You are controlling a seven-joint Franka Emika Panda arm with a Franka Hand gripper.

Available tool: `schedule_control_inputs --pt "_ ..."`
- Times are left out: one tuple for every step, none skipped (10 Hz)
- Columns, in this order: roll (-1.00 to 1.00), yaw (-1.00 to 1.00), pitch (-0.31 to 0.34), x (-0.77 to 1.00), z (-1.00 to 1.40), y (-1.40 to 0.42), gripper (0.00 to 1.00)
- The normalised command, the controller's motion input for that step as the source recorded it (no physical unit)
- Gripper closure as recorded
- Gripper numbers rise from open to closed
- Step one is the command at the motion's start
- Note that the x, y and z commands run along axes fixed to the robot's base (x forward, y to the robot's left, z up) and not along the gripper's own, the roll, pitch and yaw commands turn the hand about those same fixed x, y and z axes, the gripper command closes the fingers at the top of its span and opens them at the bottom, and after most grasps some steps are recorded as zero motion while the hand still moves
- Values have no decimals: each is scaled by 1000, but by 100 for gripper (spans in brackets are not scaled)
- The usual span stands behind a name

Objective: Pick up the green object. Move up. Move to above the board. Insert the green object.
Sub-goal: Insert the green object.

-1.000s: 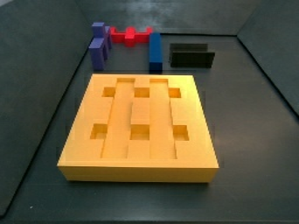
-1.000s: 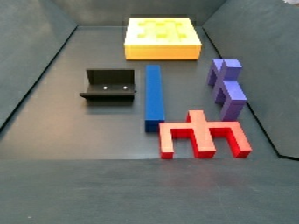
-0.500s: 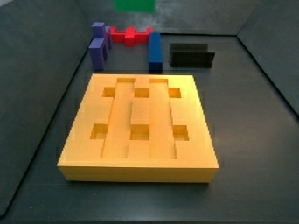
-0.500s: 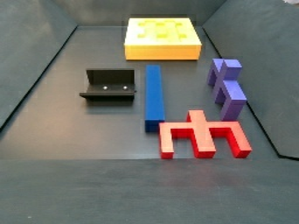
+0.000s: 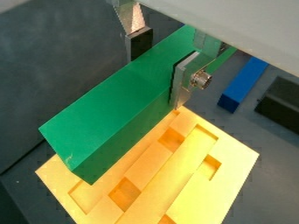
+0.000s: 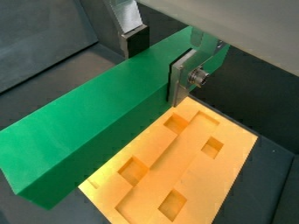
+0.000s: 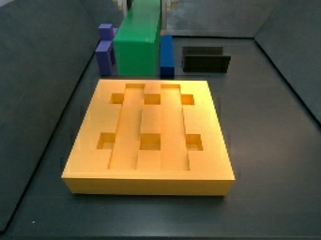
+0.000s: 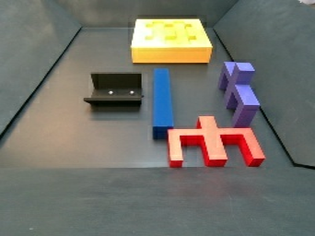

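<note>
Gripper [image 5: 160, 54]: we are seeing it in both wrist views, its silver plates pinching the bar [image 5: 122, 109] near its middle, one plate on each long face. We are judging it to be high over the table; one side view is showing the fingers at its top edge.

Bar: green, long, plain. A second ago it was absent from the side views, and half a second ago only a green sliver was showing at the top edge. Now, in a side view, the bar [image 7: 139, 37] is hanging down into the picture at the far end, in front of the red piece. We are reading this as the carry toward the board being under way.

Board [image 6: 176, 162]: yellow, grooved, six square holes, lying directly beneath the bar in both wrist views. In a side view the board [image 7: 150, 131] is sitting unmoved, near of the bar.

Progress: pick and lift are looking done; we are judging the move-over-board step nearly complete, with insertion remaining.

Others, unmoved: blue bar [image 8: 161, 99], red piece [image 8: 215, 142], black box [image 8: 114, 90].
</note>
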Motion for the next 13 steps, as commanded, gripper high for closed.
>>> schedule_control_inputs --pt "-19 0 -203 -237 -791 -149 100" --pt "109 126 -244 -314 -617 -220 100" --pt "186 214 -157 -177 -654 -220 100" --pt "237 220 -236 -466 -666 -249 100" --pt "173 177 -186 -157 -706 -231 100" --pt "214 0 -23 103 -591 -214 100" --pt "191 -71 13 226 -623 -171 100" --pt "66 -83 76 260 -571 -6 100" --pt "30 0 109 211 -540 0 100" --pt "69 0 51 0 -506 -6 100" --pt "87 0 37 0 -486 -23 100" --pt "54 0 0 0 -503 -83 100" --pt "79 0 0 -143 -380 -97 100"
